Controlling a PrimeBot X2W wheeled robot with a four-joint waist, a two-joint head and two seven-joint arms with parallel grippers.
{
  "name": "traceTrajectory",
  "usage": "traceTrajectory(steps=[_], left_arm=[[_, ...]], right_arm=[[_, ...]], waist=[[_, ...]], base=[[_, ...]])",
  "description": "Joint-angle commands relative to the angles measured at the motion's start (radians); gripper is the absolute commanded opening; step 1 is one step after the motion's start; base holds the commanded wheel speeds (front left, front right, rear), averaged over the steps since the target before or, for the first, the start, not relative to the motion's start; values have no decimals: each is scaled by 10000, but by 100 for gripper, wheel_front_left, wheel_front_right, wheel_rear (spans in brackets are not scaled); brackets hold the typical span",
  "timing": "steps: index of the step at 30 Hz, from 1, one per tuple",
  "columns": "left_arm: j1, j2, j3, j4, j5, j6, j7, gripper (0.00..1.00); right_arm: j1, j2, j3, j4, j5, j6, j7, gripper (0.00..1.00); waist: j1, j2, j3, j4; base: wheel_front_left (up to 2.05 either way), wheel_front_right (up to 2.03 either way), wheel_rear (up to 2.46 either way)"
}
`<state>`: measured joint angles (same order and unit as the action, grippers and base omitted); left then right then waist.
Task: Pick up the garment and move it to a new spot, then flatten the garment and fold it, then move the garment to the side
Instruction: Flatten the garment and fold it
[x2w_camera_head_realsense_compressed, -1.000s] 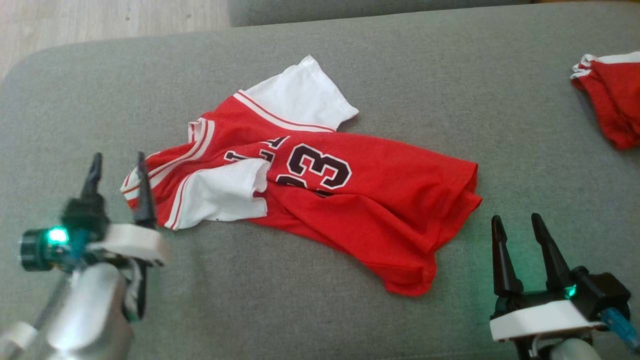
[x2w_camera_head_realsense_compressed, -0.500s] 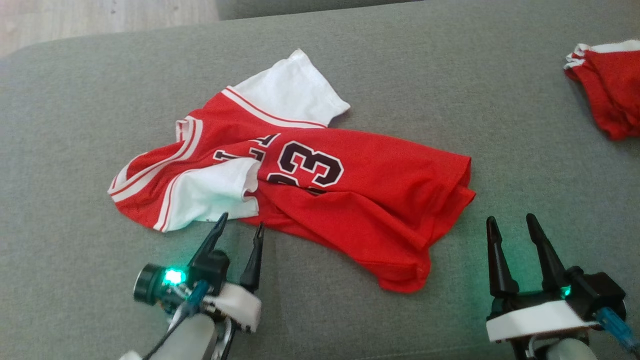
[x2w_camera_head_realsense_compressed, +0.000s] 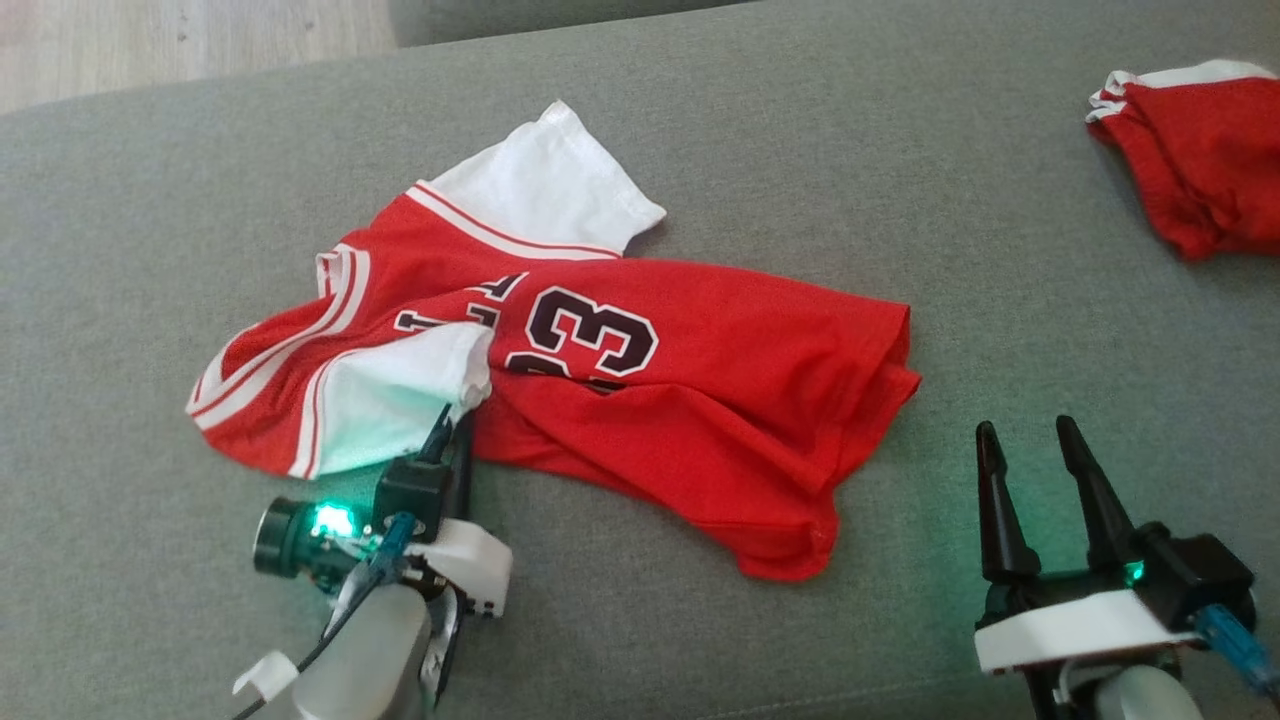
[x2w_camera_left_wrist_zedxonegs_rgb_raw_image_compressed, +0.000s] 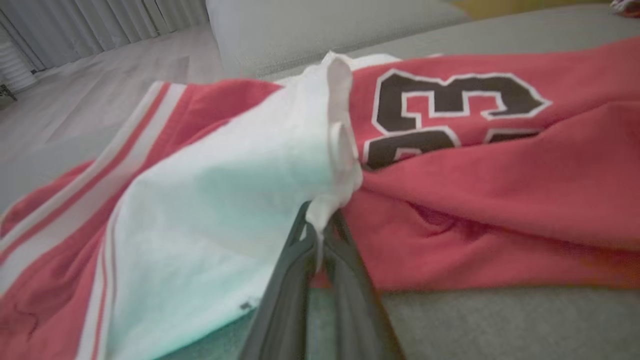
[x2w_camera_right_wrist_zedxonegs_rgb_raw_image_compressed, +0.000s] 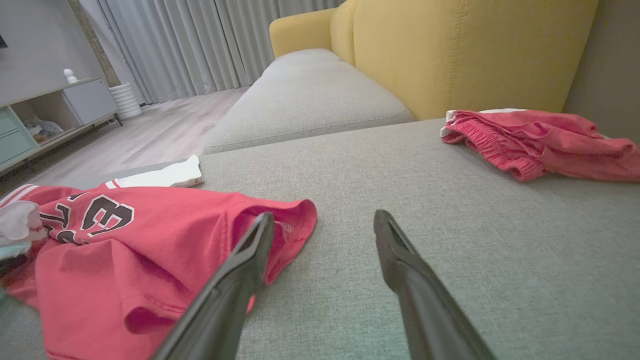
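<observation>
Red shorts lie well apart from the crumpled jersey.

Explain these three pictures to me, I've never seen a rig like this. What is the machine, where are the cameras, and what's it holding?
This is a wheeled robot with two arms, each ending in a gripper with two long dark fingers. The wide picture comes from a camera on its head, looking down at a grey sofa cushion. The other two come from cameras on the wrists, each looking along that arm's own fingers.

On the cushion lies a crumpled red and white jersey numbered 23. A second red garment lies apart from it at the far right.

The left gripper is shut on the edge of the jersey's near white sleeve, which the left wrist view shows close up. The right gripper is open and holds nothing.
</observation>
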<state>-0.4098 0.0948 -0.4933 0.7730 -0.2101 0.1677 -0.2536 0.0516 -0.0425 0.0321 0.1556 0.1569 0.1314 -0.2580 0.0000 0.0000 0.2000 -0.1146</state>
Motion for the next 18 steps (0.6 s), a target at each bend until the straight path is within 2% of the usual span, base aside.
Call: traceTrajectory(steps=[1, 9, 12, 15, 18], left_arm=[[-187, 124, 330, -347, 47, 86, -81, 0], [768, 435, 403, -2334, 280, 169, -82, 0], [1208, 786, 520, -3295, 450, 360, -82, 0], [1615, 1199, 642, -4088, 642, 589, -82, 0], [1871, 1516, 830, -4652, 687, 741, -82, 0]], right_arm=[[-164, -77, 200, -274, -28, -7, -38, 100], [78, -77, 418, -10, 163, -7, -38, 100], [169, -78, 706, 269, 253, -7, -38, 100], [289, -252, 1192, 463, 556, -7, -38, 100], [412, -726, 2167, 792, 1083, -7, -38, 100]], waist=[[0, 0, -25, 25], [0, 0, -228, 513], [0, 0, -317, 747], [0, 0, -365, 992], [0, 0, -340, 1172]], base=[[0, 0, 0], [0, 0, 0], [0, 0, 0], [0, 0, 0], [0, 0, 0]])
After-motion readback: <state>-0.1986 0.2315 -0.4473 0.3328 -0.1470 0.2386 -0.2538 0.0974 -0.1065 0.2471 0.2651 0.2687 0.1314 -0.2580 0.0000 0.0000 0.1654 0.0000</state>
